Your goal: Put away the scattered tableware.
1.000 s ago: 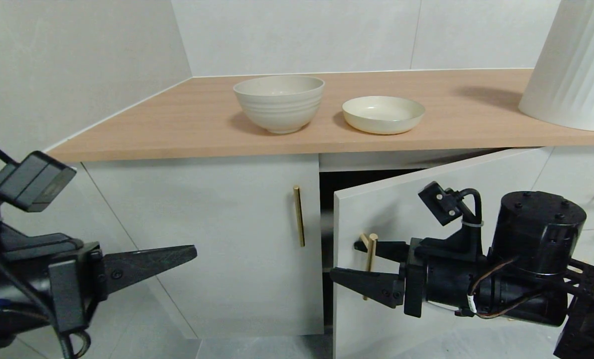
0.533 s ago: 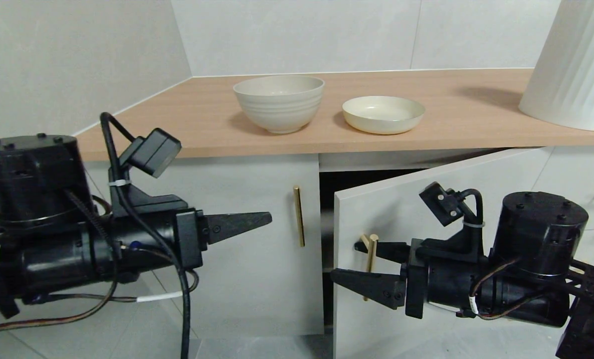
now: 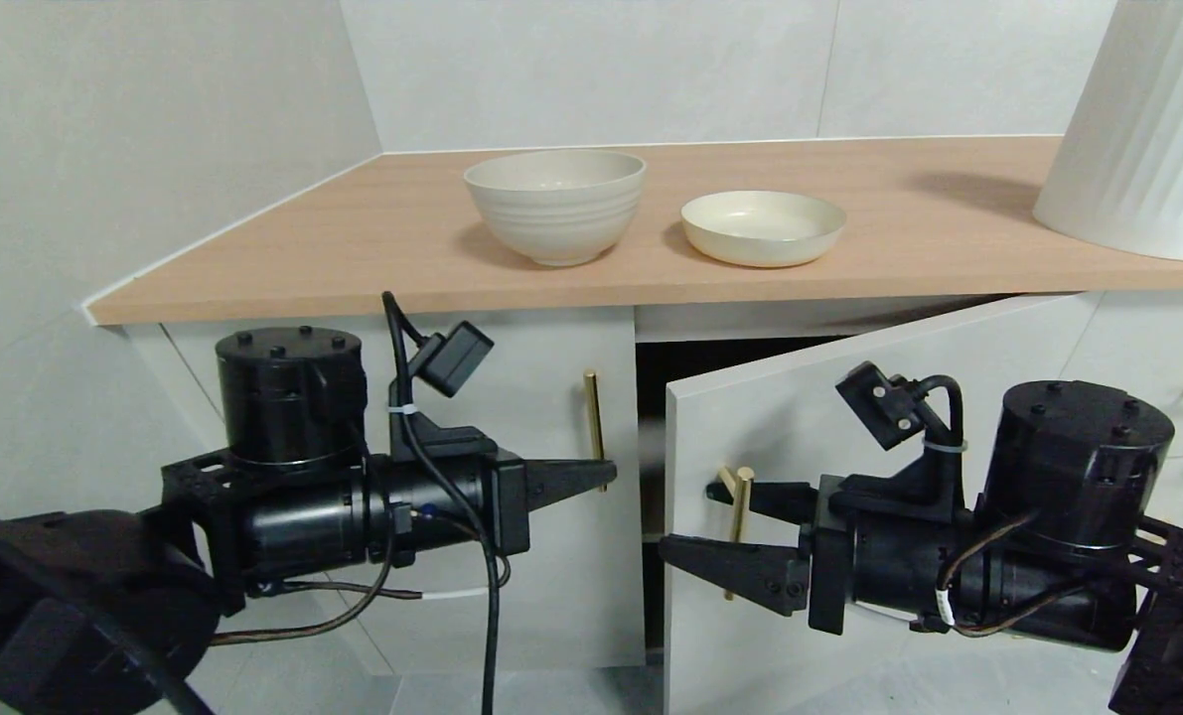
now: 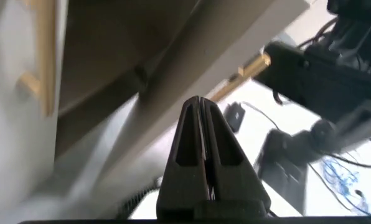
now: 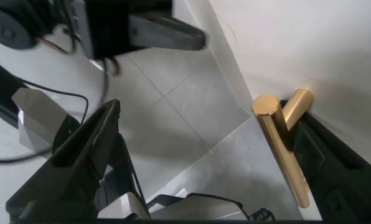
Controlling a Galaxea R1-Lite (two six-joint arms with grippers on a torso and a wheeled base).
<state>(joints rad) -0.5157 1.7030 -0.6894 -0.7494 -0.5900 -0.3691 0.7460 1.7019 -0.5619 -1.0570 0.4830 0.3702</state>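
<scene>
Your right gripper (image 3: 695, 516) is straddling the open door's brass handle (image 3: 739, 511), jaws wide; left gripper (image 3: 603, 471) is hovering beside the closed door's handle (image 3: 594, 417), jaws together.

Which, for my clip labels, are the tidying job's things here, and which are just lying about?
Job: ribbed bowl, shallow dish, open cabinet door, brass handle, right gripper, left gripper.
Lying about: white fluted container, wooden countertop, closed cabinet door.
</scene>
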